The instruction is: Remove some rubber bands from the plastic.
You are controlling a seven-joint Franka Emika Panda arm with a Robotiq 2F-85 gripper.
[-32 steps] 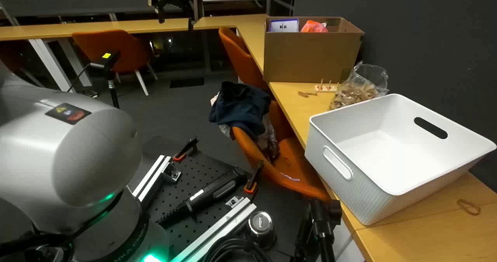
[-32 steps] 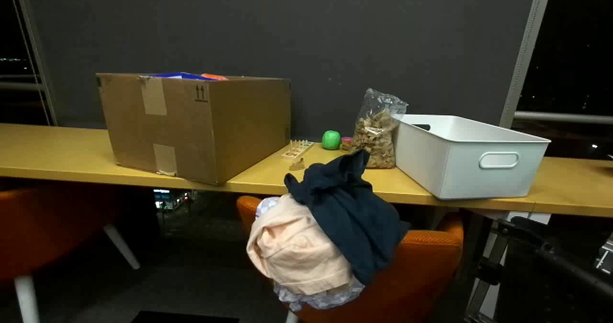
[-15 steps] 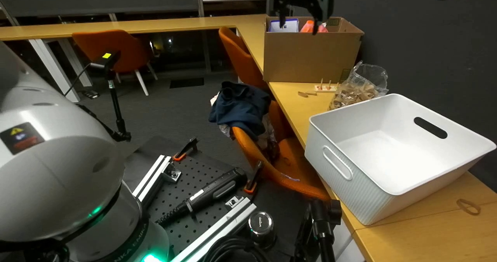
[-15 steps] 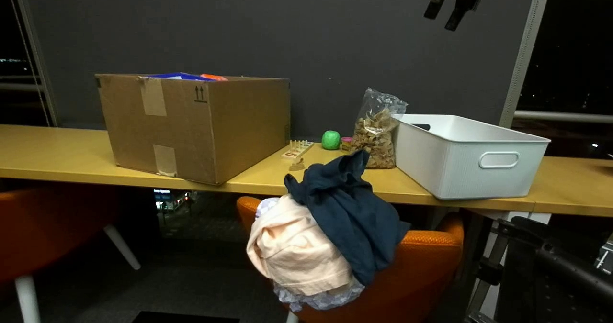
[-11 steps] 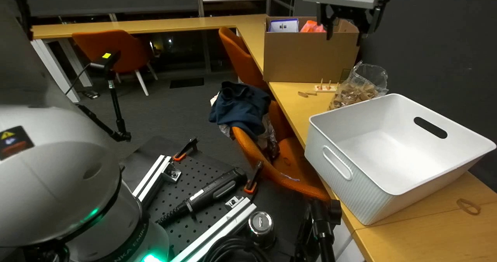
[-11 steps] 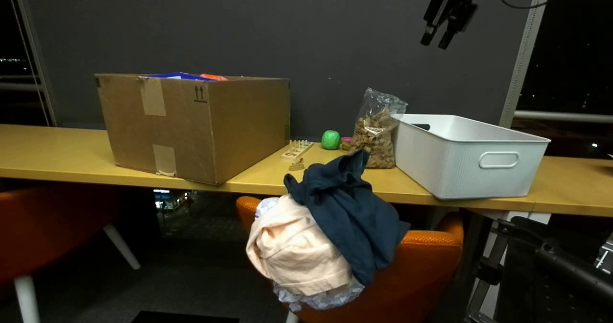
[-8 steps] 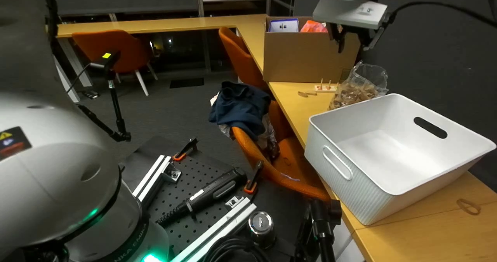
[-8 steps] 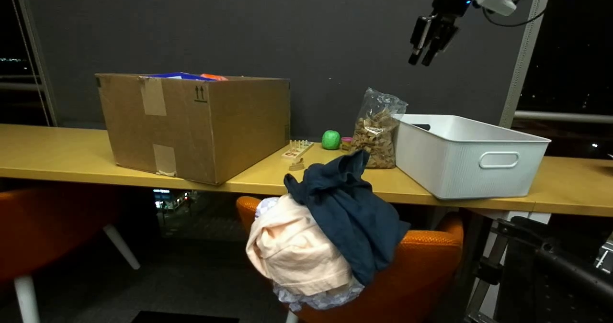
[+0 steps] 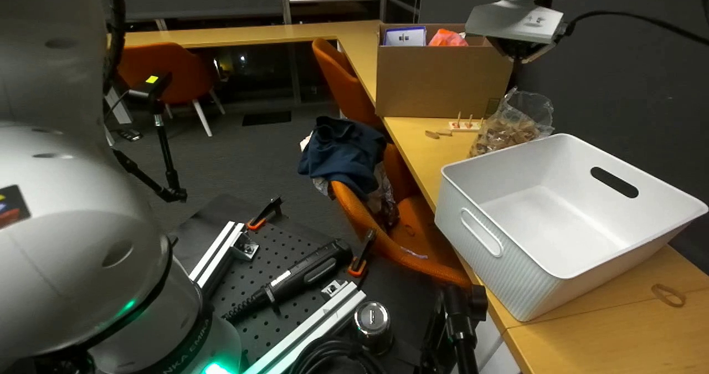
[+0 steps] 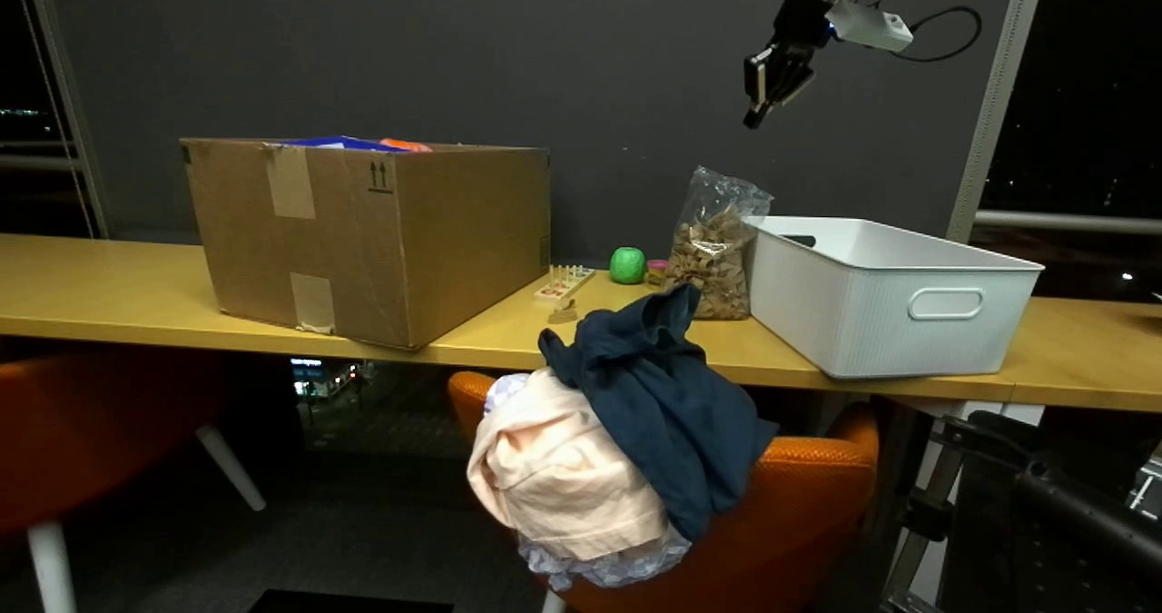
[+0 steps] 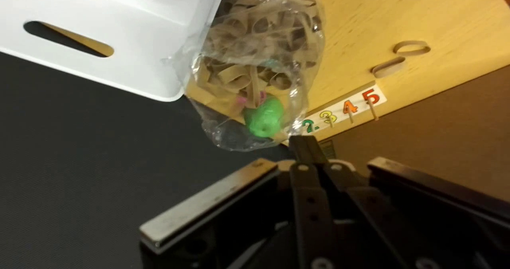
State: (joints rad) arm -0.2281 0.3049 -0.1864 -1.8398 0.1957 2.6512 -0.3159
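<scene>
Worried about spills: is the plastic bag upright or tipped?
Upright: in an exterior view, the bag stands, rubber bands beneath its clear top.

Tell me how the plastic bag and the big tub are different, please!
The bag is see-through, showing tan rubber bands inside; the tub is solid white. The bag is narrow, while the tub is much wider. The bag looks soft and crinkly, but the tub looks stiff and boxy. Both stand on the yellowish table, close together.
</scene>
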